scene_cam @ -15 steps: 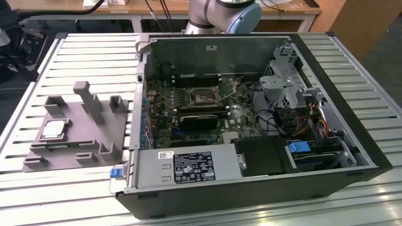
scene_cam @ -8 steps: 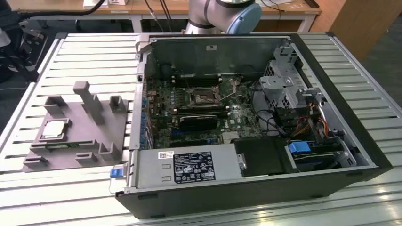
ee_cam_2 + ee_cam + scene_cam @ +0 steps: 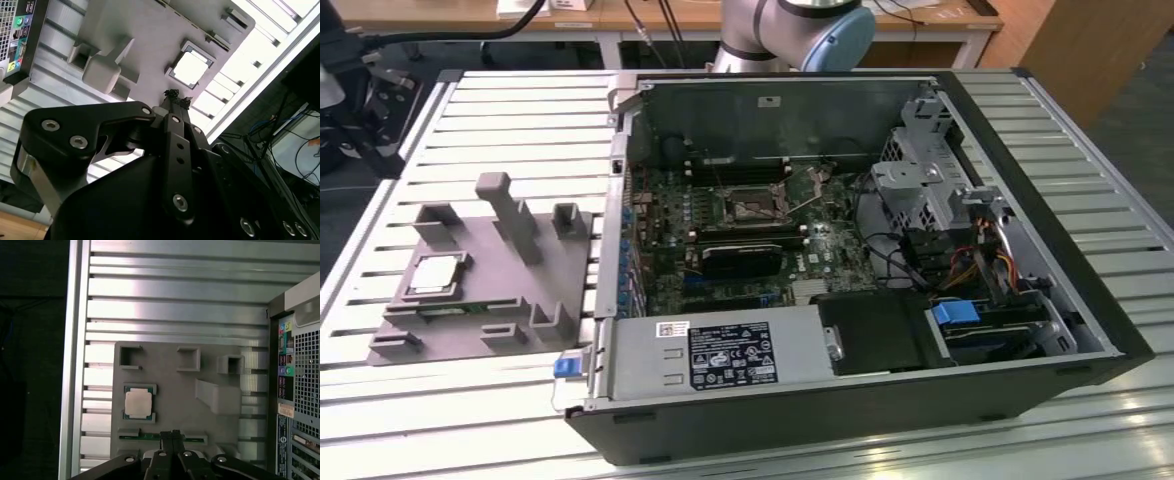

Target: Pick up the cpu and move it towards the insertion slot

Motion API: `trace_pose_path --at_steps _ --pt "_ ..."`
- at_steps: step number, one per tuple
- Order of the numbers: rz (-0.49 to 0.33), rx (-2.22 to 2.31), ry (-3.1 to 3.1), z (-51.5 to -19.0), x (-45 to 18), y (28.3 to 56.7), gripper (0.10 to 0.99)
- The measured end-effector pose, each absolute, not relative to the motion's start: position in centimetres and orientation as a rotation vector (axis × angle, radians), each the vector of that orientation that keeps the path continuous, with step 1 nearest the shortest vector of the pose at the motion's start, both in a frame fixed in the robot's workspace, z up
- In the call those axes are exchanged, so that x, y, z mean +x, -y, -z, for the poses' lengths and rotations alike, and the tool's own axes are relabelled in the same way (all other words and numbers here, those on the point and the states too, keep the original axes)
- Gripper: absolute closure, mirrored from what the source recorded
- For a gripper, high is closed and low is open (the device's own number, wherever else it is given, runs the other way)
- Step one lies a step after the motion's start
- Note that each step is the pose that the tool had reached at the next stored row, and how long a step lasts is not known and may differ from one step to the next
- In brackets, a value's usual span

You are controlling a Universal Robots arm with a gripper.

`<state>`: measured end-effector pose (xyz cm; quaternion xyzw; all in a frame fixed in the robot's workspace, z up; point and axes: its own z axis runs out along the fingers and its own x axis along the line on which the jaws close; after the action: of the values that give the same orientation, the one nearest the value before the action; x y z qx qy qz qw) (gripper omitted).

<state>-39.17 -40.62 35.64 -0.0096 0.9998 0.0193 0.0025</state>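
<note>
Ext. view, L to R. Slatted metal table; bare slats run round the grey tray on the L side. The cpu lies flat in its tray pocket, silver top up, near the tray's L edge. Tray posts stand upright btwn cpu and the PC case. Tray's R edge is just beside the case wall.

Gripper in both wrist views: fingers pressed together, no gap seen, nothing held. Tips hang above the tray edge by a slot w/ a green strip. The cpu is near, not touched.

Case lies on its side, lid off. The insertion slot sits mid-board, silver frame, dark centre, nothing over it. A black block is just below it, cables to its R. Drive cage and wiring crowd the far R. Arm base stands behind the case.
</note>
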Motion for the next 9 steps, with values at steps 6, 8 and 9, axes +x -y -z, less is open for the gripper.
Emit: trace_pose_path --at_steps 6,8,9 --pt "-0.060 -0.030 -3.135 -35.20 -39.52 40.61 0.984" --pt "-0.062 -0.030 -3.134 -34.89 -39.73 40.61 0.984" --pt "-0.064 -0.030 -3.132 -34.63 -39.85 40.61 0.984"
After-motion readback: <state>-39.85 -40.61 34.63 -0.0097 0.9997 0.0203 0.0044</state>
